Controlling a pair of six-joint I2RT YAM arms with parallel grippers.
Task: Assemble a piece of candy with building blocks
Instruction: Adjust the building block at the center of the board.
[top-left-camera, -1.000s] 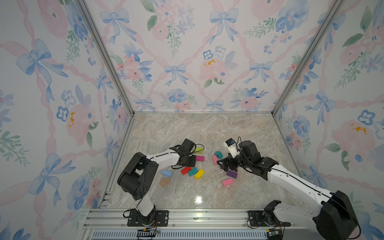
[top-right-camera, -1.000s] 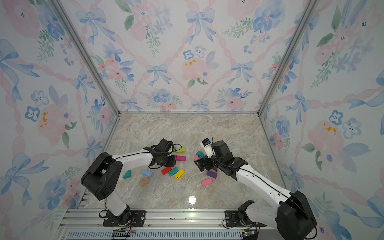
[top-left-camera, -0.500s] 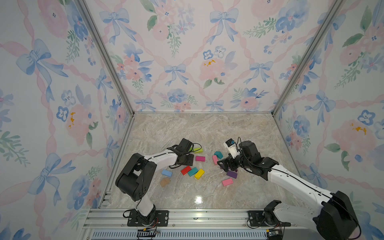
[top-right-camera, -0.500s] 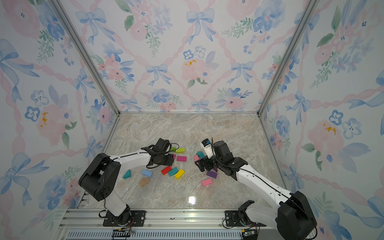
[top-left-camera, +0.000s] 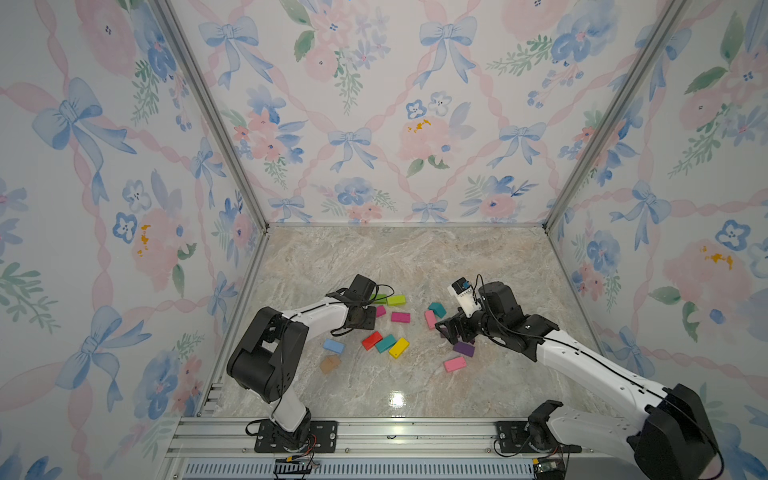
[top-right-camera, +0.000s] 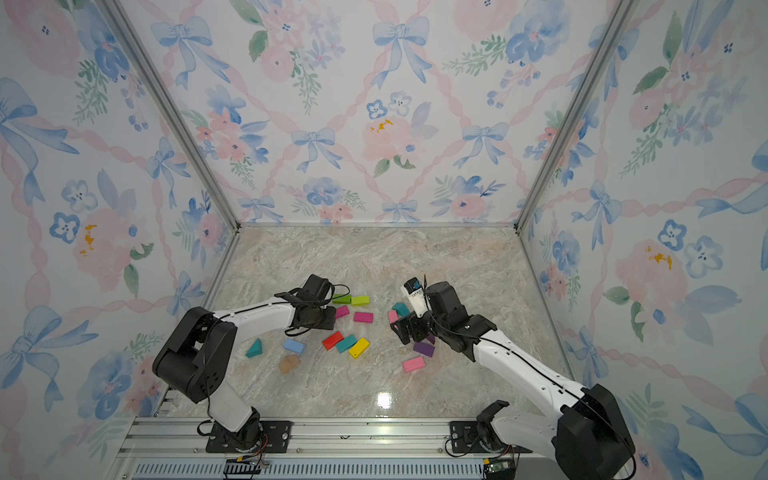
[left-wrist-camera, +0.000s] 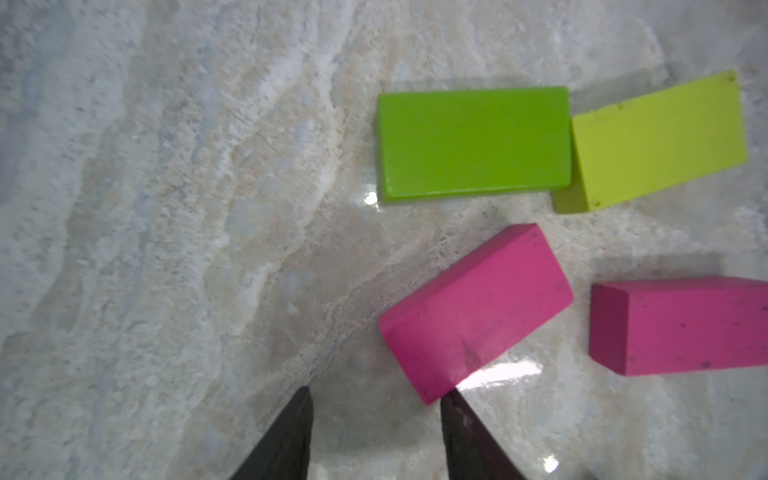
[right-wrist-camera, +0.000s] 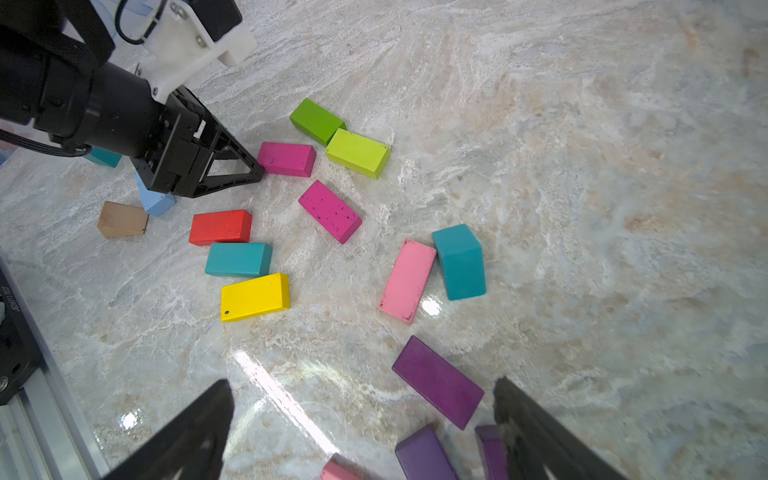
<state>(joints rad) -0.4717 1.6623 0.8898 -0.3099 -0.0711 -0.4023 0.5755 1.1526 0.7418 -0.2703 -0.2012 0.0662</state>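
The building blocks lie scattered on the marble floor. My left gripper stands open with nothing between its fingers. One fingertip touches a corner of a magenta block. Beyond it lie a second magenta block, a green block and a lime block. My right gripper is wide open and raised over a purple block, with more purple blocks by its fingers. A red, a teal and a yellow block lie side by side between the arms.
A pink block leans against a teal one near the right gripper. A light blue block, a tan one and a teal wedge lie by the left arm. Another pink block lies nearer the front rail.
My left gripper has opened and drawn back a little to the left, uncovering the nearer magenta block. The right arm has not moved.
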